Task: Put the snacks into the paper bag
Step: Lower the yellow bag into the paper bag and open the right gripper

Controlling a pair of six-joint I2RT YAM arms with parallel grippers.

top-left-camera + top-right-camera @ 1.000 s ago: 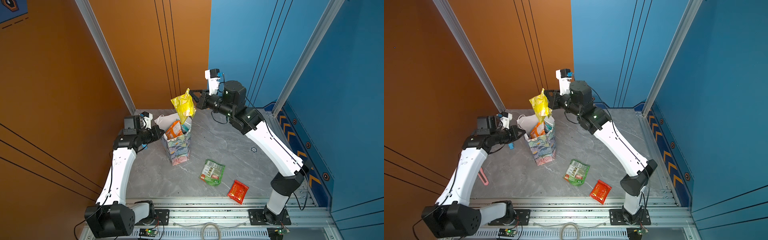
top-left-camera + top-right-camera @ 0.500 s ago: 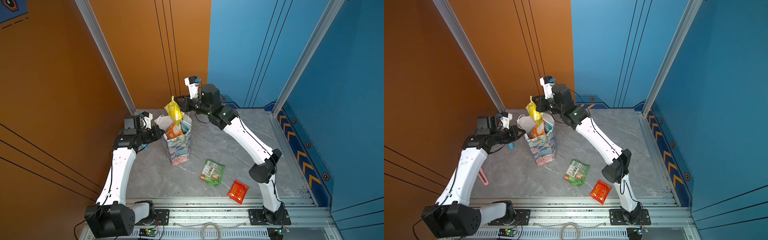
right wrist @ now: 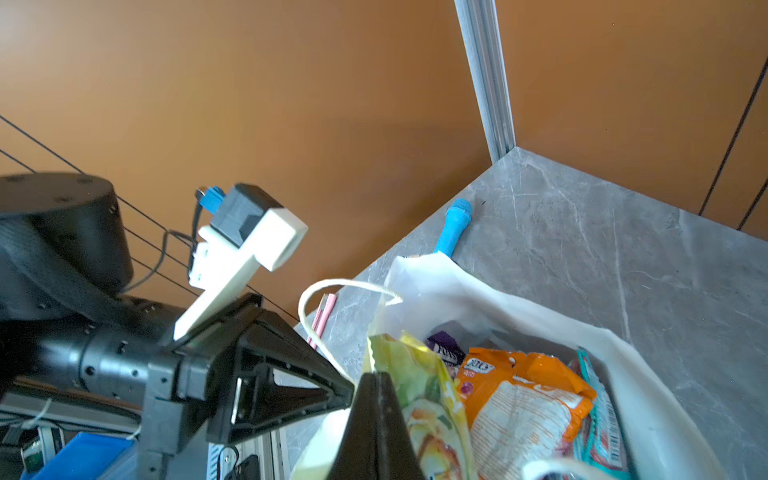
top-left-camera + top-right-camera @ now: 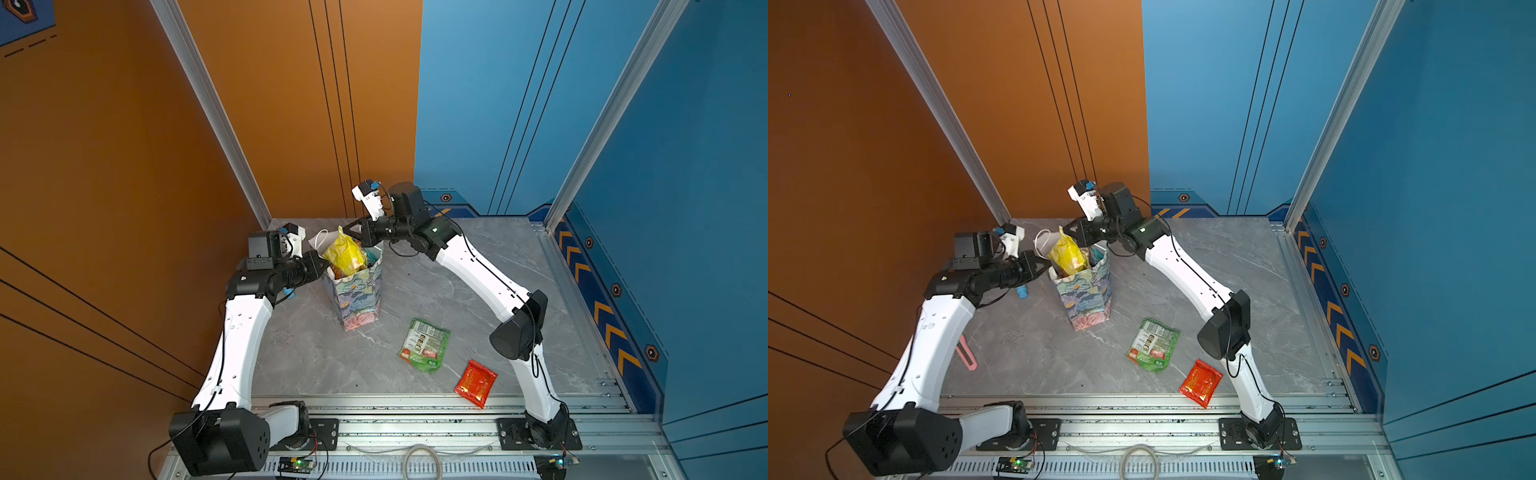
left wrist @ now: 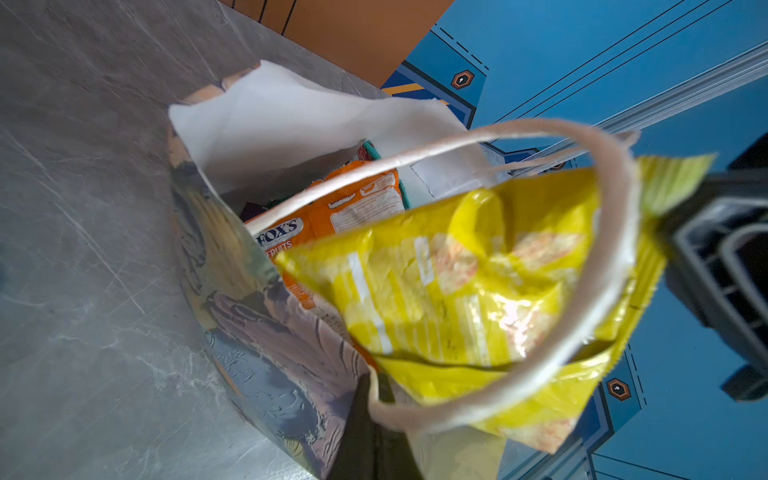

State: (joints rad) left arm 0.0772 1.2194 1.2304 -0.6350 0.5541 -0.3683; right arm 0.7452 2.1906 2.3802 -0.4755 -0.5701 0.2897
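Yellow packet [image 4: 345, 254] lowered into bag [image 4: 359, 295] beside orange packet [image 5: 316, 222].

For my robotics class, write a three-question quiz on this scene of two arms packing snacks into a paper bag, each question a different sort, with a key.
1. Multiple choice: the right gripper is shut on a crinkly plastic packet of which colour? A purple; B yellow; C teal.
2. True or false: the left gripper is open, clear of the floral-print paper bag.
3. How many snack packets lie on the grey marble-look table outside the bag?
Key: 1 B. 2 False: it is shut on the bag's rim. 3 Two: a green plastic packet and a red plastic packet.
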